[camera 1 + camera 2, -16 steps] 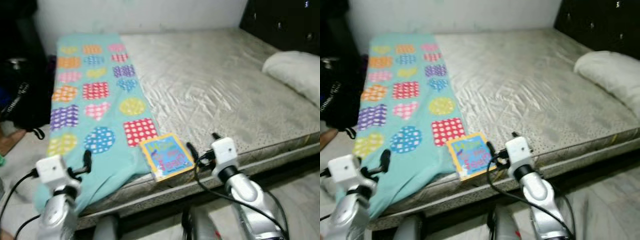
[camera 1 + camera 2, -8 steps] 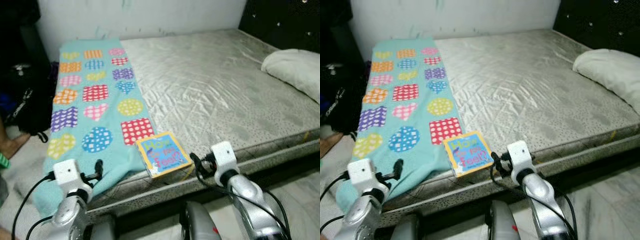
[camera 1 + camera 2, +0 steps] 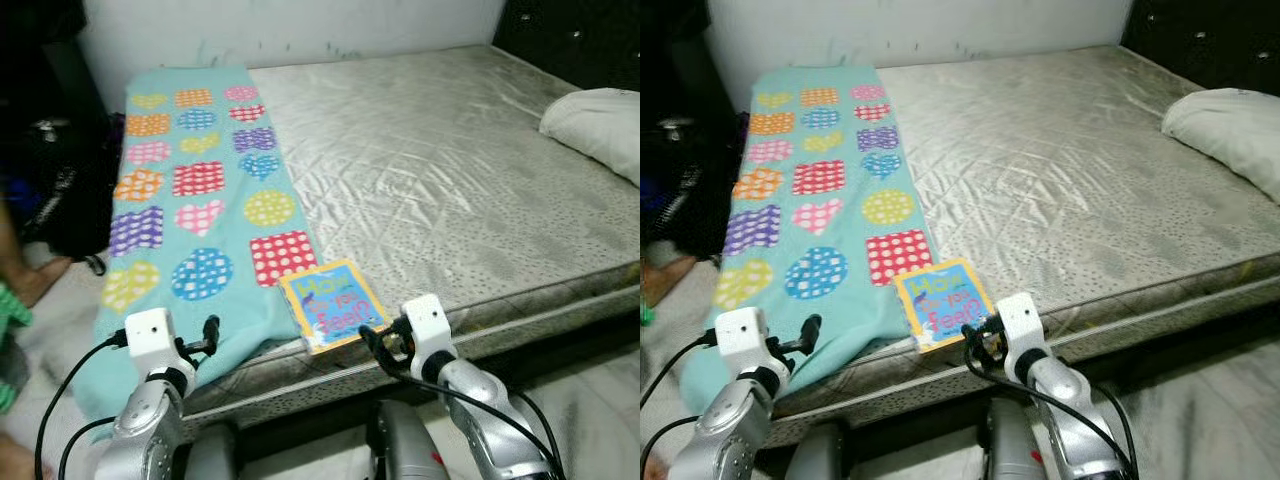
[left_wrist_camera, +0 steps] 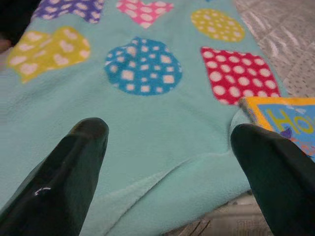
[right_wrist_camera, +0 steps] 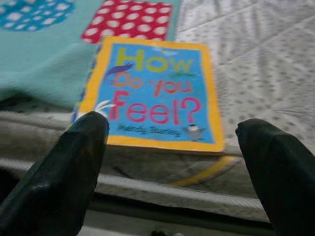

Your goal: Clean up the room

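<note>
Right wrist view: right hand (image 5: 170, 142) spread wide, level before the book (image 5: 155, 91) at the bed (image 3: 480, 180) edge. Left hand (image 4: 167, 147), equally wide, hovers over the teal blanket (image 4: 147, 123); head views add a pillow (image 3: 600, 115).

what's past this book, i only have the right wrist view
Observer: The book lies at the near edge of a bare mattress, partly on a teal blanket with dotted hearts and squares.
Operator: where's the other arm
Observer: The left gripper hovers open over the blanket's near end, on the robot's left of the book.
Operator: anything else on the bed
Observer: A white pillow lies at the far right by a dark headboard.
Operator: is my gripper on the book
Observer: The right gripper is open just short of the book's near edge, not gripping it.
</note>
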### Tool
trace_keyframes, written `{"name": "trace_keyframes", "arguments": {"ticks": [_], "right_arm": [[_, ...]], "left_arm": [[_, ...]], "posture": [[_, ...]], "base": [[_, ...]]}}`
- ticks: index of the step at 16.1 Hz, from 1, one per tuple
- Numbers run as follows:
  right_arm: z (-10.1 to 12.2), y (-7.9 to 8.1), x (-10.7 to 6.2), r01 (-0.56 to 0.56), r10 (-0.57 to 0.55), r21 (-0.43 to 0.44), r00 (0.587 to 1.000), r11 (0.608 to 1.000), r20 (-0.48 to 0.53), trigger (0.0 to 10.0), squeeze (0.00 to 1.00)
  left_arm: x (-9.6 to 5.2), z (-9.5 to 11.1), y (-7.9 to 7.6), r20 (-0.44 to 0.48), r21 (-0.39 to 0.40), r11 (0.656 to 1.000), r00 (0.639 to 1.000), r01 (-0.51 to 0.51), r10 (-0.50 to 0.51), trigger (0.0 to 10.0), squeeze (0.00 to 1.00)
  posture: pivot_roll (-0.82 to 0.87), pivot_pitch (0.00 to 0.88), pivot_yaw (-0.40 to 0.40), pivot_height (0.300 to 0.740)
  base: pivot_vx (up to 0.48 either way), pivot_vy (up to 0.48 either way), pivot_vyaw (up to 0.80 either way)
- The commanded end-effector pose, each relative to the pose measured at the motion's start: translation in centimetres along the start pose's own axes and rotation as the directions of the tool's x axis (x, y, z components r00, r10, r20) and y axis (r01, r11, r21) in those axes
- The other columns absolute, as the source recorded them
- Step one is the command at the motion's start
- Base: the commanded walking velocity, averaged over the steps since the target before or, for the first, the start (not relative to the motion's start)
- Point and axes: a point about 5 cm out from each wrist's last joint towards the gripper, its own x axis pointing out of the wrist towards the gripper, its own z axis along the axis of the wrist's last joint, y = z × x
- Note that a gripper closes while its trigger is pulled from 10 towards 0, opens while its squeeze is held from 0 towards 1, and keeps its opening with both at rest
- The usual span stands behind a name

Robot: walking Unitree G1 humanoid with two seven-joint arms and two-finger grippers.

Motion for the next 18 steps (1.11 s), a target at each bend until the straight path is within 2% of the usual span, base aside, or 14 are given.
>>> {"name": "trace_keyframes", "arguments": {"ticks": [1,8,12,16,18], "right_arm": [[0.4,0.0,-0.2,-0.006,0.006,-0.005,1.0,1.0,0.014,10.0,0.0],[0.9,0.3,-0.4,-0.037,0.037,-0.001,0.998,0.999,0.049,10.0,0.0],[0.8,0.3,-0.4,-0.042,0.042,-0.004,0.998,0.999,0.044,10.0,0.0],[1.1,0.2,0.3,-0.019,0.017,0.053,1.0,0.998,0.026,10.0,0.0],[1.2,0.5,1.2,0.014,-0.014,0.108,1.0,0.994,-0.003,10.0,0.0]], "left_arm": [[-0.2,-0.2,0.2,-0.017,0.018,1.0,1.0,0.004,-0.003,10.0,0.0],[-0.3,-0.4,0.1,-0.028,0.01,1.0,1.0,-0.003,0.003,10.0,0.0],[-0.1,-0.4,-0.1,-0.028,0.009,1.0,1.0,-0.001,0.002,10.0,0.0],[0.0,-0.4,-0.2,-0.033,-0.005,1.0,0.999,0.0,-0.001,10.0,0.0],[0.2,-0.1,-0.7,-0.022,-0.02,1.0,1.0,0.015,-0.016,10.0,0.0]], "posture": [[-0.09,0.012,0.013,0.556],[-0.1,0.012,0.005,0.556],[-0.1,0.01,0.003,0.541],[-0.1,0.008,0.0,0.541],[-0.08,0.015,0.0,0.541]], "base": [[0.0,0.0,0.48],[0.0,0.0,0.06],[0.0,0.0,0.0],[0.0,0.0,0.0],[0.0,0.0,0.0]]}}
